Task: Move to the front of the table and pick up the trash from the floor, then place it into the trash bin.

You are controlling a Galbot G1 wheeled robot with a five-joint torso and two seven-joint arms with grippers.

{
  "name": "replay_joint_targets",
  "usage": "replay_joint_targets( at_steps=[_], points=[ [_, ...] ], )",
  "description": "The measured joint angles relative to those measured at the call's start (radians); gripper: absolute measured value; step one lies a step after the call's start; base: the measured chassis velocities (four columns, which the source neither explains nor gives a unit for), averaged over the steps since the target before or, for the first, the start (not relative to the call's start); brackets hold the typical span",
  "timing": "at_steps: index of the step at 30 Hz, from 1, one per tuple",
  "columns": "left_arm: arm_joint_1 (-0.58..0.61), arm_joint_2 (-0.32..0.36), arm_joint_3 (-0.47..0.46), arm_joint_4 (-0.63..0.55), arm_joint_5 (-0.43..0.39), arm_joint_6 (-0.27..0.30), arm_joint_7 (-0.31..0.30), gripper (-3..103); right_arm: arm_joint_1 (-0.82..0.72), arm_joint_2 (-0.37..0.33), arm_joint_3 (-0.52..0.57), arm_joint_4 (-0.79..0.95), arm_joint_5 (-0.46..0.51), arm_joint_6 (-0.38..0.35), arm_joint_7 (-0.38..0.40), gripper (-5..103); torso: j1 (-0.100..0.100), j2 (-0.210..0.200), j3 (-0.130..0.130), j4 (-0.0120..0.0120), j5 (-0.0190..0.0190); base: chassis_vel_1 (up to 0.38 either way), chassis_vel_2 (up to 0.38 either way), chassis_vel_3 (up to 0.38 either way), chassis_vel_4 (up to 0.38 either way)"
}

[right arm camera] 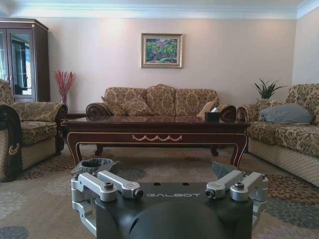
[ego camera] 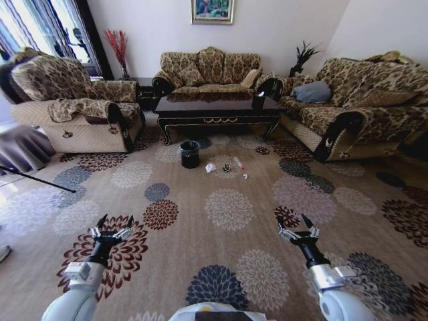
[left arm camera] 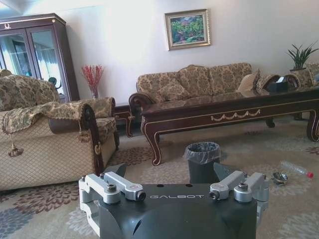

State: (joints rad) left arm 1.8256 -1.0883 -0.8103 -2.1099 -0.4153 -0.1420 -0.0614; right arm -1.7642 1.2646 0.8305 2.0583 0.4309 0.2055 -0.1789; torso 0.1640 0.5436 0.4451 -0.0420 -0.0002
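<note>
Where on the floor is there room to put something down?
The wide rug between the left pincer, the right pincer and the trash is bare. It is crowded in front of the table, where the bin and trash sit close together.

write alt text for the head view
Both open grippers, left and right, hover over a floral carpet, far from the trash bin and scattered trash before the table.
</note>
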Motion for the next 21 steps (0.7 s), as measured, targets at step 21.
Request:
replay_joint_targets(
  at_steps=[21],
  points=[
    [0.006, -0.015, 0.026, -0.021, -0.004, 0.017, 0.000, 99, 0.012, -0.002, -0.008, -0.025, -0.012, -0.001, 0.001, 100, -0.033, -0.084, -0.051, 0.0000, 0.0002, 0.000, 0.000, 0.000, 0.000]
  ],
)
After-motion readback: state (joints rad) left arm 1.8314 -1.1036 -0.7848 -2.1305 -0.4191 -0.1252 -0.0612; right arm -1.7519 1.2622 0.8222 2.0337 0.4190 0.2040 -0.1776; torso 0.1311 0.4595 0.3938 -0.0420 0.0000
